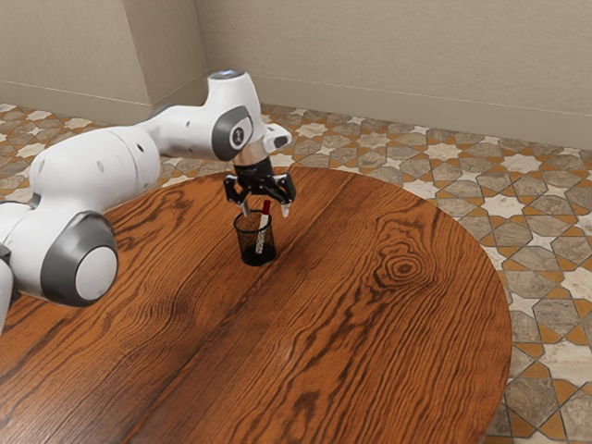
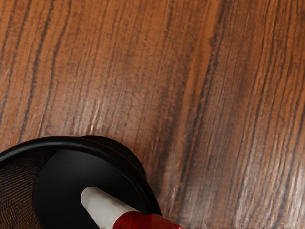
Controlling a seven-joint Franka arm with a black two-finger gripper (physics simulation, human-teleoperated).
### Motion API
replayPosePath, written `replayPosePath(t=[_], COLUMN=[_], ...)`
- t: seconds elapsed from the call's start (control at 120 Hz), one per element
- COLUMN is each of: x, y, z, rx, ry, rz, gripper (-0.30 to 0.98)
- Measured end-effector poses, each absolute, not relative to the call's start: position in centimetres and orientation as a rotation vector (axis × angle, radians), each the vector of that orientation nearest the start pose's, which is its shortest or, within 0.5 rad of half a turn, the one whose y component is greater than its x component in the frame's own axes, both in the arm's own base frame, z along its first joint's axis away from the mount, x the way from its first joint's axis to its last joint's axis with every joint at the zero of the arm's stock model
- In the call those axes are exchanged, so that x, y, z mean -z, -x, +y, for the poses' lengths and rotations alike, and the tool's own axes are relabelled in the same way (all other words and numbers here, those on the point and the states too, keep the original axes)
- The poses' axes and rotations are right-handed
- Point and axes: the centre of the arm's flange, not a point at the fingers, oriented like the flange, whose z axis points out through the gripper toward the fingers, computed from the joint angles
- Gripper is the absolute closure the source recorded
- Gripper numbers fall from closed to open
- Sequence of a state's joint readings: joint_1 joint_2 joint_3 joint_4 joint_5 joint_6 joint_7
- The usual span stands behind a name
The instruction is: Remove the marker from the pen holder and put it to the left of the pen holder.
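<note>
Gripper [image 1: 265,212] over the pen holder [image 1: 244,242]; jaws spread wide, one to each side of the marker's top, hold on nothing. Marker [image 1: 264,222] is in the holder, leaning, red end up and poking above the rim (white body visible through the mesh). Wrist view: pale lower end over the holder's dark floor. Holder upright on the wooden table [image 1: 370,342].
</note>
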State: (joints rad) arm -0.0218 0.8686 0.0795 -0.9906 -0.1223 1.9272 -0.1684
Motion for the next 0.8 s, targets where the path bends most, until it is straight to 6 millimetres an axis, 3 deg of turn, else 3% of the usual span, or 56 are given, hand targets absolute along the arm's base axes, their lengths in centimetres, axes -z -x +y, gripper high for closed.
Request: replayPosePath(t=[0.233, 0.608, 0.8], x=[-35.3, -34.9, -35.1], y=[-78.0, -79.2, -79.1], z=[2.9, 2.5, 2.4], rx=[0.119, 0.172, 0.169], ry=[3.183, 3.179, 3.179], rz=[-0.296, -0.180, -0.155], gripper=[0.00, 0.01, 0.32])
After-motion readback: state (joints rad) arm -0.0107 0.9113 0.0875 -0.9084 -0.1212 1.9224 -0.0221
